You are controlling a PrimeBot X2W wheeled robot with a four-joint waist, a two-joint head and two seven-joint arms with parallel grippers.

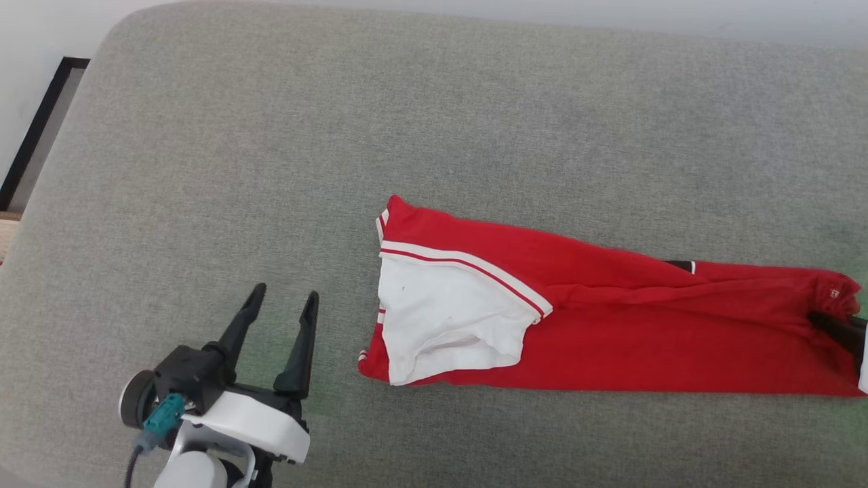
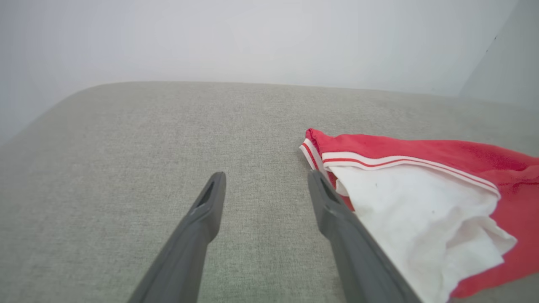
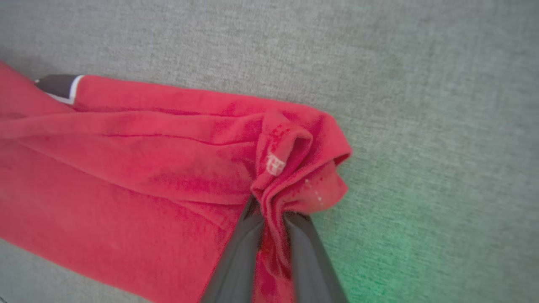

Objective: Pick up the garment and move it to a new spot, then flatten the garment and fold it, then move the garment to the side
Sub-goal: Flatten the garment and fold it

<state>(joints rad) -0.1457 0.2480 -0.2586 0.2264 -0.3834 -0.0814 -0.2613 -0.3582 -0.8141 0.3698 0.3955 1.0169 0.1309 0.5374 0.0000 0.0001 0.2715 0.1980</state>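
Garment: the garment [image 1: 610, 325] lies folded into a long red band on the right half of the cushion [image 1: 339, 135], running left to right in the head view and reaching that view's right edge
Sleeve: a white sleeve [image 1: 441, 318] with red-and-white striped trim lies on top of the band's left end, rumpled along its lower edge
Patch: a small dark patch [image 1: 680, 266] with a white edge peeks from the upper fold, right of the middle
Tag: a small white tag [image 3: 276, 164] sits on the bunched cloth at the right end
Left gripper: the left gripper [image 1: 286, 293] is low over bare cushion, just left of the sleeve end; in the head view it is apart from the cloth
Left jaws: spread wide, nothing between them
Right gripper: the right gripper [image 3: 273, 210] is at the band's right end, its dark fingers reaching in from the head view's right edge
Right jaws: pinching a gathered ridge of red cloth, which puckers into folds around the grip
Cushion: grey woven fabric with a rounded corner; a faint green glow falls on it beside the right gripper
Surroundings: a pale wall [image 2: 252, 38] beyond the cushion; a dark frame [image 1: 41, 129] at the far left
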